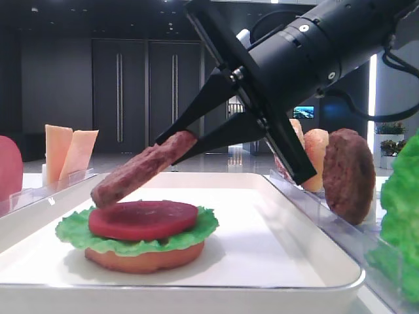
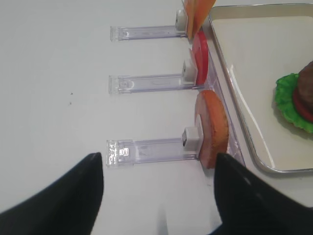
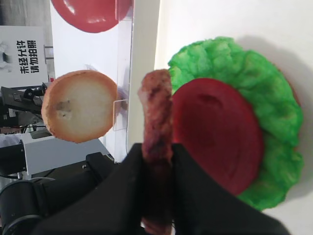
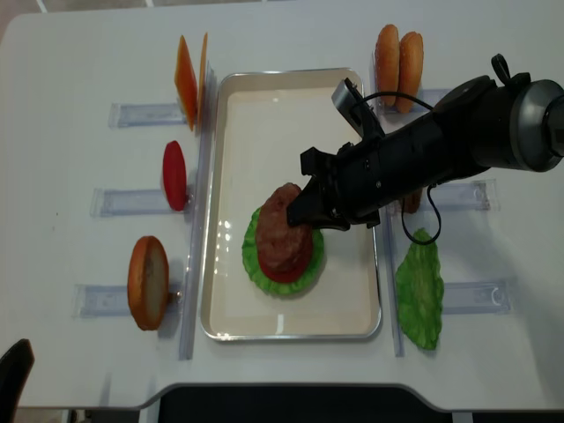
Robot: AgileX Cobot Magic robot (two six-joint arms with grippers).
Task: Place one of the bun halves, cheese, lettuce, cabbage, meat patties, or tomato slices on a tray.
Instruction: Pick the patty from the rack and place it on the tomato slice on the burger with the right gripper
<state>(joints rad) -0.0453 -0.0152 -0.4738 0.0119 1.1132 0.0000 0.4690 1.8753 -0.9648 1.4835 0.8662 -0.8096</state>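
Observation:
On the white tray (image 4: pixel 231 159) a bun half (image 1: pixel 144 257) carries ruffled green lettuce (image 1: pixel 77 230) and a red tomato slice (image 1: pixel 143 219). My right gripper (image 1: pixel 186 140) is shut on the edge of a brown meat patty (image 1: pixel 141 171). The patty hangs tilted over the stack, its low end just above the tomato slice's left side. From the right wrist view the patty (image 3: pixel 156 110) shows edge-on between the black fingers (image 3: pixel 195 196), beside the tomato slice (image 3: pixel 215 132). My left gripper (image 2: pixel 157 161) is open over bare table, with nothing between its fingers.
Clear racks left of the tray hold cheese (image 4: pixel 187 70), a tomato slice (image 4: pixel 174 174) and a bun half (image 4: pixel 148 282). Right of the tray stand two bun halves (image 4: pixel 398 55), another meat patty (image 1: pixel 347 173) and lettuce (image 4: pixel 419 286).

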